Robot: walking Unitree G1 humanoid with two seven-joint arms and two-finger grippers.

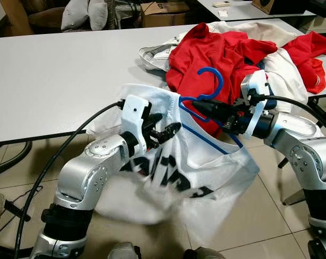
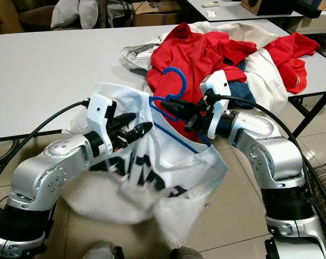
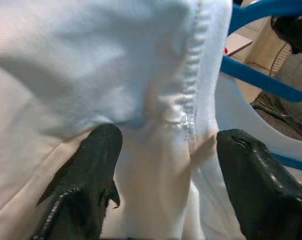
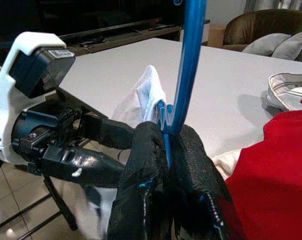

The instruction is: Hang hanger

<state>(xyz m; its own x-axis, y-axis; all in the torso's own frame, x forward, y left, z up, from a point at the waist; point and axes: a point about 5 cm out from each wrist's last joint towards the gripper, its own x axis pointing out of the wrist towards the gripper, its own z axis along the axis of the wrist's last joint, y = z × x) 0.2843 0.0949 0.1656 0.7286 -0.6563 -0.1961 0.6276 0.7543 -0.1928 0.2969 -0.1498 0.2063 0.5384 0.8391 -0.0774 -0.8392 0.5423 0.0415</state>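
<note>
**Step in hand: hanger dressed, hanging not yet started**

Right pincer (image 1: 201, 106) pressed tight on the neck of the blue hanger (image 1: 211, 89), just below the hook; hook standing up past the fingertips, lower arm of the hanger running back under the wrist into the white shirt (image 1: 173, 178). Left pincer (image 1: 168, 131) just across from the right one, spread wide, with the shirt's seamed edge lying between its fingers (image 3: 93, 165), cloth not pinched. Shirt hanging from the hanger in front of the table (image 1: 55, 70) edge, sagging below both pincers towards the floor.

Judgement: garment looks fully on the hanger. Next move calls for taking the left pincer away and hanging up the dressed hanger while keeping the right grip firm. No rail in sight to hang on; needs locating.

Count:
- 1 hanger
- 1 white shirt with dark lettering
- 1 pile of red and cream clothes (image 1: 233, 51) beyond the right pincer, item count unclear
- 2 pincers
</note>
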